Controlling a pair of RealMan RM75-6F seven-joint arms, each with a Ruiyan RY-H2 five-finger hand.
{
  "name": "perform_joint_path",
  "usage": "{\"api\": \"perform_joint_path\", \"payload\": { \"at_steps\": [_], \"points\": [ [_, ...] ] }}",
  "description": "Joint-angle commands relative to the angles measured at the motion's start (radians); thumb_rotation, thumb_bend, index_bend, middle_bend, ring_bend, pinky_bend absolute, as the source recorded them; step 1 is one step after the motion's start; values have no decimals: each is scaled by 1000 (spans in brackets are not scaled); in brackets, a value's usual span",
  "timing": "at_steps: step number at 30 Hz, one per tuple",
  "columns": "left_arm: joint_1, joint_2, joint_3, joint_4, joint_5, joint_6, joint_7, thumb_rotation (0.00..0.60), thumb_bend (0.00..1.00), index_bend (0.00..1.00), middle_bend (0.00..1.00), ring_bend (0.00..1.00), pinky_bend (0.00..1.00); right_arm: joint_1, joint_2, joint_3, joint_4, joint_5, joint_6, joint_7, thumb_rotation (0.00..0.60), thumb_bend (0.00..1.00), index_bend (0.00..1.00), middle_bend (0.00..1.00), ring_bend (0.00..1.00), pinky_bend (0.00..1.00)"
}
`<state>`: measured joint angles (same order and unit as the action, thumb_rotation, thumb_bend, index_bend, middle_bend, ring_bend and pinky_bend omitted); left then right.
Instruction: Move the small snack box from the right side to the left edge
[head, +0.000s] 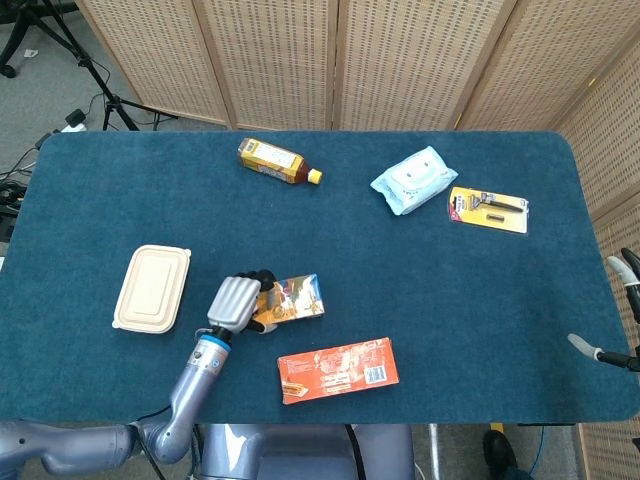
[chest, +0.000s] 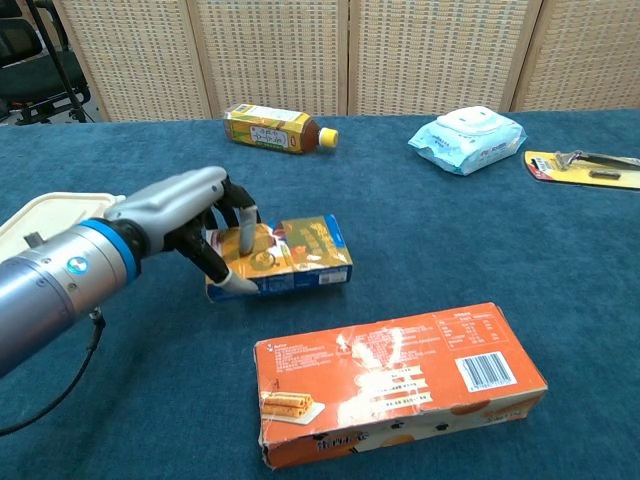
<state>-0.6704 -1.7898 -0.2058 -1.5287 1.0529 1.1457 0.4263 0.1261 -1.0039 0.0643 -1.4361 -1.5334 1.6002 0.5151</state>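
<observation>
The small snack box (head: 298, 299) (chest: 305, 265), orange and yellow with a blue end, lies slightly left of the table's middle, near the front. My left hand (head: 233, 301) (chest: 187, 218) grips its left end, fingers curled over the top and the thumb pressed against the near side. The box is tilted a little in the hand. Only the fingertips of my right hand (head: 612, 310) show, at the table's far right edge in the head view; they are spread and hold nothing.
A large orange biscuit box (head: 338, 371) (chest: 400, 382) lies just in front of the small box. A beige lidded container (head: 152, 288) (chest: 40, 212) sits to the left. A tea bottle (head: 275, 162), a wipes pack (head: 413, 180) and a razor pack (head: 487, 208) lie farther back.
</observation>
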Motion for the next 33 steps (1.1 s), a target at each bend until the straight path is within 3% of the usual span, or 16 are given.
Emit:
{"api": "perform_joint_path", "payload": {
  "at_steps": [1,8,12,16,18,22,33],
  "points": [
    [33,91,-28,-70,63,70,-41,600,79,674,607,528,549,-1,0,2,-1,-2,-3,-1,600,0,0,0,0,0],
    [120,288,-91,-149,64,159,-127,600,109,674,607,528,549,-3,-1,2,-8,-17,-4,-14,600,0,0,0,0,0],
    [206,437,-137,-118,-29,161,-238,600,153,674,607,527,549,-7,-1,1,-21,-29,-2,-32,600,0,0,0,0,0],
    [270,523,-151,-30,-214,75,-292,600,229,674,607,525,549,-8,-1,-3,-34,-49,0,-57,600,0,0,0,0,0],
    [279,527,-146,32,-310,16,-286,600,251,674,607,525,549,-10,-2,-5,-39,-60,8,-73,600,0,0,0,0,0],
    [272,506,-130,79,-391,-32,-246,600,282,674,607,525,549,-12,-4,-5,-47,-62,6,-88,600,0,0,0,0,0],
    [266,430,-141,107,-520,31,-164,600,326,674,607,525,549,-18,4,1,-48,-56,2,-68,600,0,0,0,0,0]
  ]
}}
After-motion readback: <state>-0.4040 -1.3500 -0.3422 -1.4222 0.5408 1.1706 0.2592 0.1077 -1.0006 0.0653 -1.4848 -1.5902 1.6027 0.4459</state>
